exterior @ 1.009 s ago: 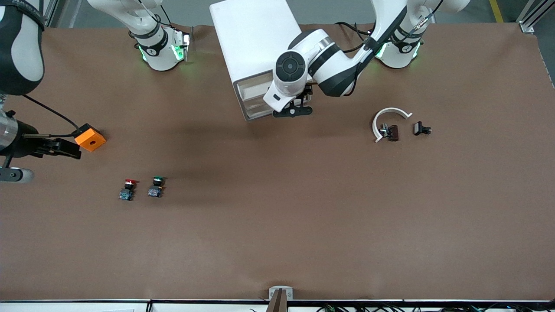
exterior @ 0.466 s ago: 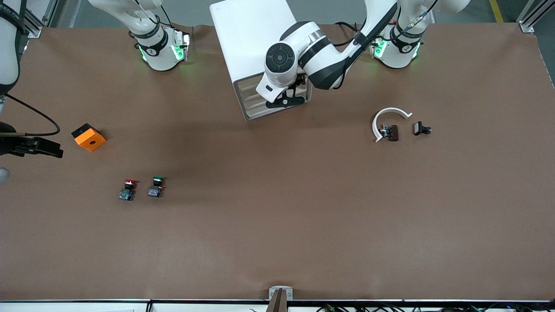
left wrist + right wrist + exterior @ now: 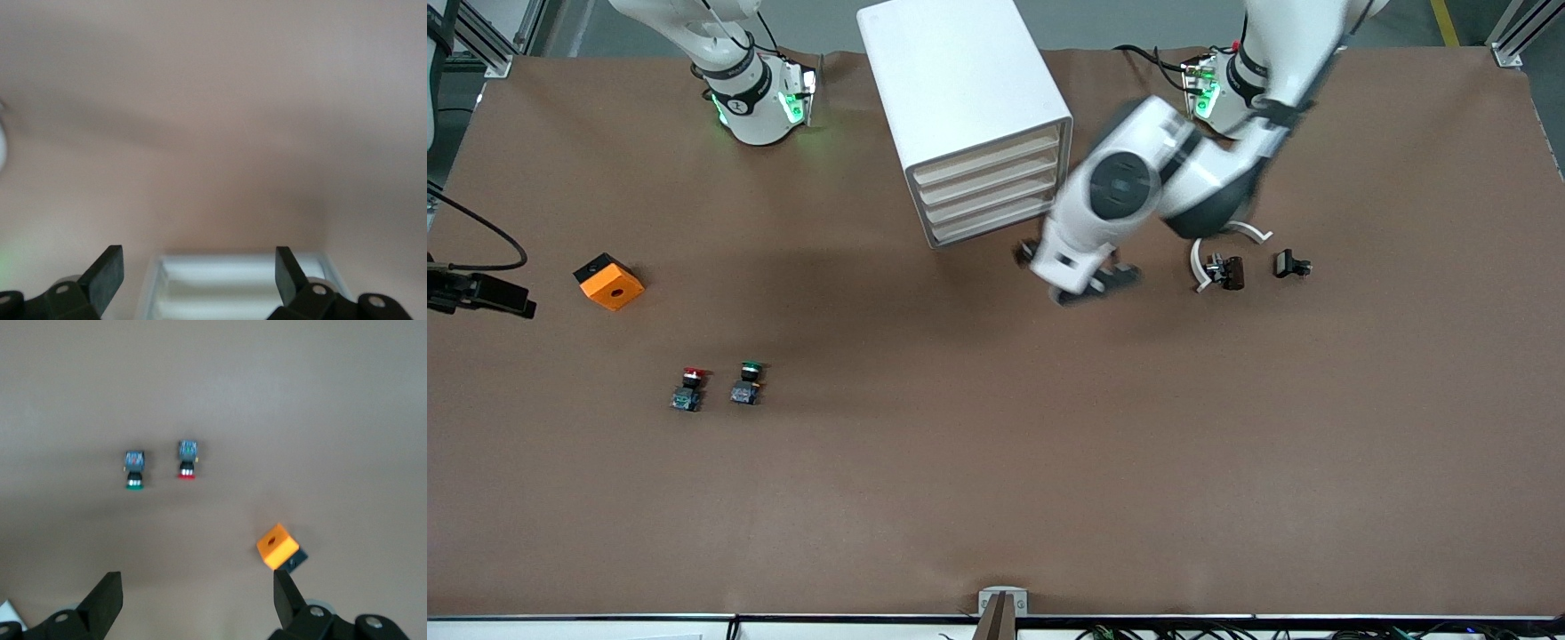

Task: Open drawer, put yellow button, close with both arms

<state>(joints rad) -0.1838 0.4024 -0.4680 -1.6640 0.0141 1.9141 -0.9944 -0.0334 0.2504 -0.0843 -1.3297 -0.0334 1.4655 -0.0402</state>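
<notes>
Four drawer fronts on the cabinet (image 3: 951, 71) sit flush, the drawer (image 3: 989, 153) on top included, so I'd call the close step done or nearly done. Yellow button isn't visible in any view. My guess is it's inside the drawer, but I can't confirm that.

Left gripper (image 3: 1080, 280) is over bare table just in front of the cabinet, with its jaws spread wide and nothing between them. The cabinet's edge shows just under its fingertips in the left wrist view.

Right gripper (image 3: 511, 304) is out at the right arm's end of the table. It's also spread and empty, hanging beside the orange block (image 3: 611, 283) with the red button (image 3: 688, 388) and green button (image 3: 748, 383) a bit farther out.

What's left, as I read it, is to back both arms off cleanly:
- Left: lift before swinging. The white arc piece (image 3: 1200, 258) and black clip (image 3: 1291, 264) lie close beside it and its elbow is over them.
- Don't brush the drawer front on the way out, or it could get dragged open again.
- Right: keep its height and stay clear of the block.
</notes>
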